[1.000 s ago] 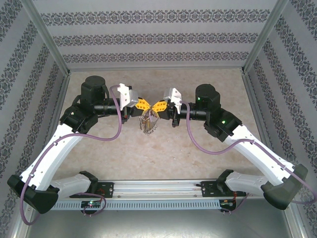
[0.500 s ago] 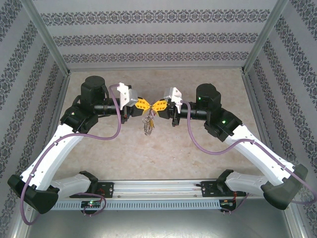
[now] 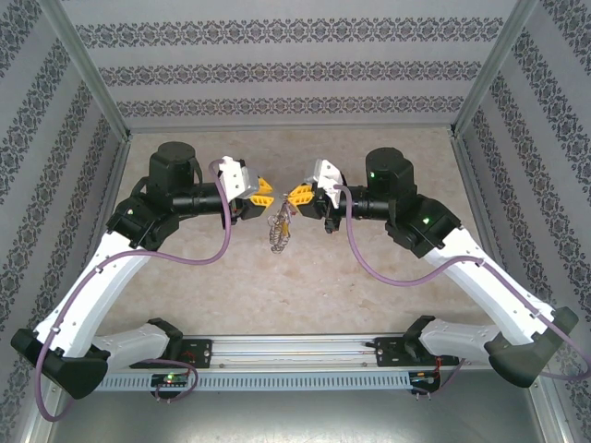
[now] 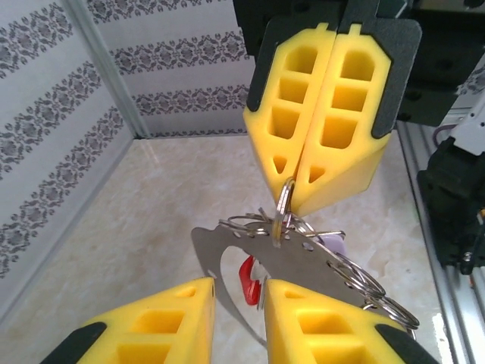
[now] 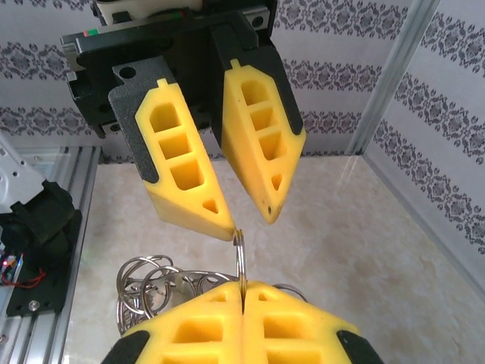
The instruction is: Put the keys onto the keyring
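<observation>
From above: both arms folded inward, elbows flared outward, left gripper [image 3: 265,193] and right gripper [image 3: 297,195] facing each other nearly tip to tip, raised over the middle of the table [image 3: 369,277]. Keyring [image 3: 278,231] hanging just beneath the two tips.

From the left wrist: own yellow fingers [image 4: 167,318] parted, released, with a limb of the keyring's flat grey plate and the red piece [image 4: 248,279] in the gap between them. Opposite, right gripper pointing back, clenched on a small ring [image 4: 285,199] threaded through the plate's top edge. Lilac key head [image 4: 333,244] just behind the plate, among silvery rings [image 4: 371,292].

From the right wrist: own fingers pressed flat together, thin ring nipped upright between them. Left gripper ahead, tips spread, just above that ring; contact hard to tell.
</observation>
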Available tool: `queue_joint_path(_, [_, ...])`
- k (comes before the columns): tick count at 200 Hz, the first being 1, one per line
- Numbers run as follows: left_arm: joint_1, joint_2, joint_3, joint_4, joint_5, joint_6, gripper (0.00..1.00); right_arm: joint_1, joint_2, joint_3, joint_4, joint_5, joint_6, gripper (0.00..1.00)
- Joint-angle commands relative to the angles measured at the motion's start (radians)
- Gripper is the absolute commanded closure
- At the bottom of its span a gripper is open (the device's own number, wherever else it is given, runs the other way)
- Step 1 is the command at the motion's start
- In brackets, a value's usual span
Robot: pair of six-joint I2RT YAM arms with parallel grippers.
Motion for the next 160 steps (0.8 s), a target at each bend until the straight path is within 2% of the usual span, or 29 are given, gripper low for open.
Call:
queue_joint_path(1, [-0.021,-0.012,0.034,-0.041,-0.048,0.051,0.76,-0.010,0.028,0.081,-0.116,0.029,-0.065,1.00])
queue_joint_path(55, [-0.069,0.028,0.071,-0.065,-0.045,0.078,0.76,0.002,0.111,0.210,-0.303,0.063,-0.096,1.00])
queue_joint_path(160, [-0.100,0.079,0.105,-0.106,-0.062,0.102,0.76,0.037,0.172,0.304,-0.392,0.012,-0.154,1.00])
